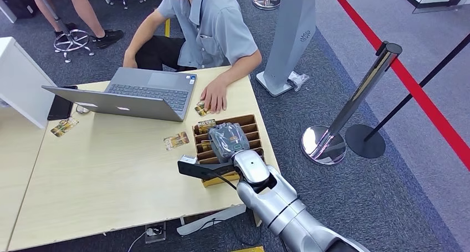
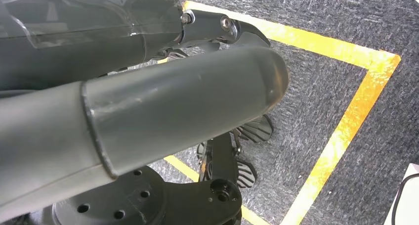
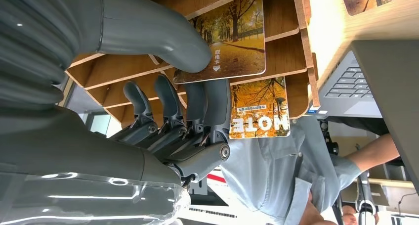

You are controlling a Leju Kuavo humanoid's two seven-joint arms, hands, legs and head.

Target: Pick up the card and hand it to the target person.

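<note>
Two cards show in your right wrist view inside the wooden rack: the nearer card, printed with an autumn tree avenue, is pinched between the thumb and the darker fingers of your right hand, while a second card marked HOTEL stands in the next slot just beyond it. So the right hand is grasping the card, which sits still within the rack's slots.

From the head view, your right hand rests down into the slotted rack at the near right part of the table. Three more cards lie loose on the tabletop: one just left of the rack, one at the far left beside a dark phone, and one under the person's hand.

One person in a grey-blue shirt sits at the far side, behind one open laptop. Two stanchion posts stand on the carpet to the right, one chrome and one with a black base.

Your left hand hangs over dark carpet with yellow tape lines; you cannot tell from its close view whether it is released or clenched.
</note>
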